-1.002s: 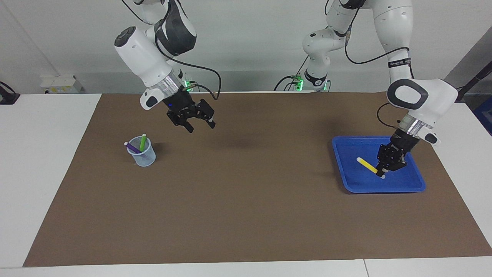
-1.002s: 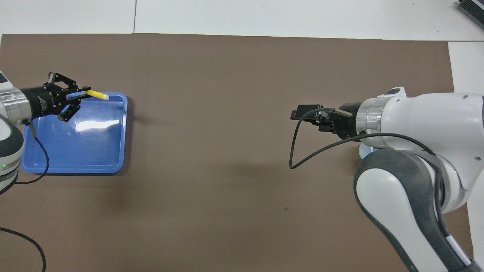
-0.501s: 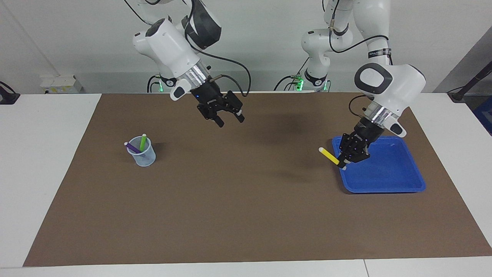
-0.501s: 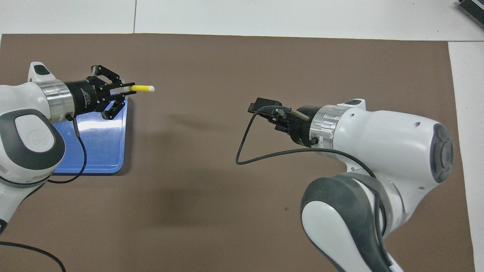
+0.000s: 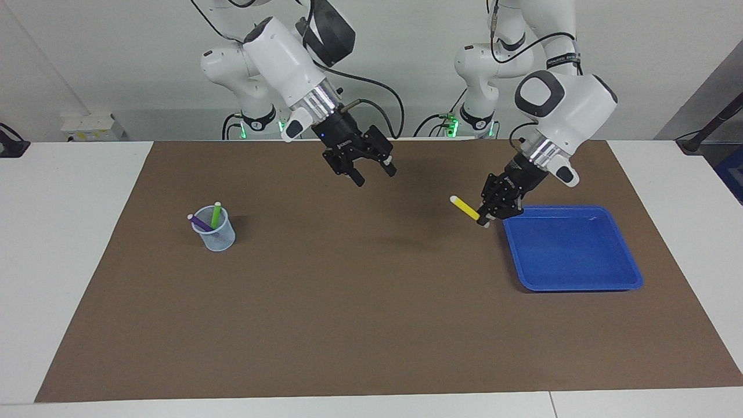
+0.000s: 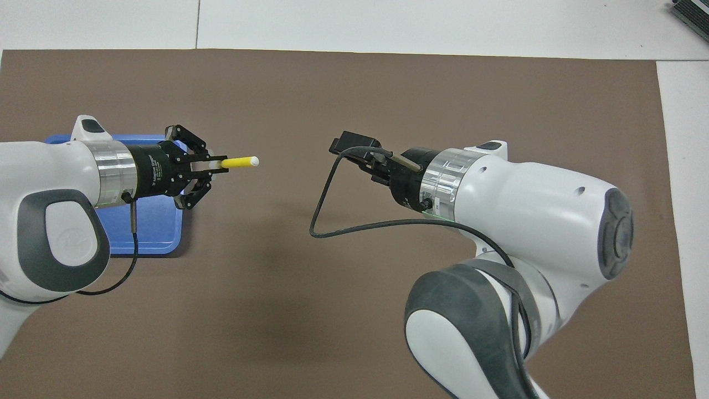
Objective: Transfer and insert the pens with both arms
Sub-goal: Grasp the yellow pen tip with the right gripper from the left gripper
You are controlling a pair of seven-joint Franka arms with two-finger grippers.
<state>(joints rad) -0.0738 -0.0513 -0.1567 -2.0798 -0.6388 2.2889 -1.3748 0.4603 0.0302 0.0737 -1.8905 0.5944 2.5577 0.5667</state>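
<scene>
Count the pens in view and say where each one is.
3. The green pen and purple pen stand in the cup; the yellow pen is in the left pincer, over the mat.

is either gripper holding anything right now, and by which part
The left gripper holds the yellow pen by one end, near its whitish tip. The right gripper is open and holds nothing.

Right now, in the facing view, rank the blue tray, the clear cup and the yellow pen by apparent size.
1. blue tray
2. clear cup
3. yellow pen, held raised by the left gripper, so its closeness to the camera makes the comparison with the cup unsure.
</scene>
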